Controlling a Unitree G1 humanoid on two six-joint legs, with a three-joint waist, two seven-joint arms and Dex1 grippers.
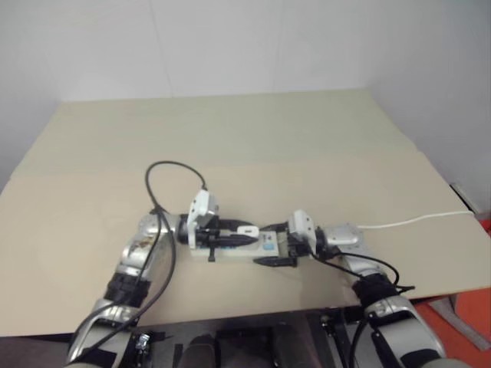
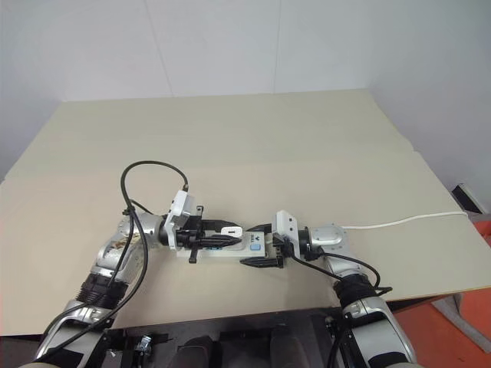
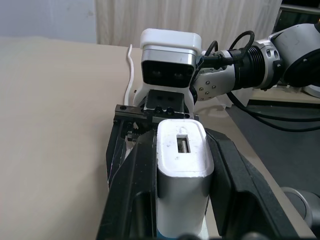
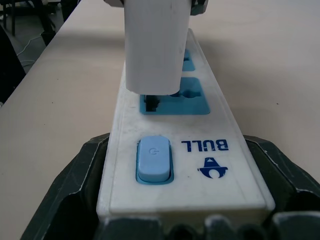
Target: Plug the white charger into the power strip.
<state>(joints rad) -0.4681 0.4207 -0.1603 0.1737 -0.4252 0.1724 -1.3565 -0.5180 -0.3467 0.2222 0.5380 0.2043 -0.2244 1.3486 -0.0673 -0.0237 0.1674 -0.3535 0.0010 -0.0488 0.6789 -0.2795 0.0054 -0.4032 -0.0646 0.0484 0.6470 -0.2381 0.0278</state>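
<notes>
1. The power strip [image 4: 170, 150], a long flat white bar with blue-faced sockets and a blue switch [image 4: 154, 159] at its near end, lies on the beige table [image 1: 253, 138], near the table's front edge.
2. The right gripper [image 2: 262, 247] is closed on the switch end of the strip; in the right wrist view its black fingers [image 4: 75, 185] press against both long sides of the bar, pinning it flat.
3. The left gripper [image 3: 182, 170] is clamped on the white charger [image 3: 181, 150], one black finger on each flat side, with the charger's port face turned away from the strip.
4. The charger stands upright over the socket nearest the switch [image 4: 172, 102]. Its lower end hovers just above the socket face, set slightly toward one side; the prongs have not fully entered.
5. A thin white cable [image 1: 414, 221] runs from the strip's end across the table toward the robot's right.
6. Handling, as a judgement: the charger is a small, light, rigid plastic block with smooth rounded sides, so it may slip or tilt under a push. The flat sides, held low enough to leave the top clear, are the sound place to hold it.
7. The strip is light and stiff and would probably slide on the smooth table under a sideways load, so bracing its end suits the task.
8. Seating likely calls for a straight downward press with the prongs square to the slots; a skewed push risks jamming them.
</notes>
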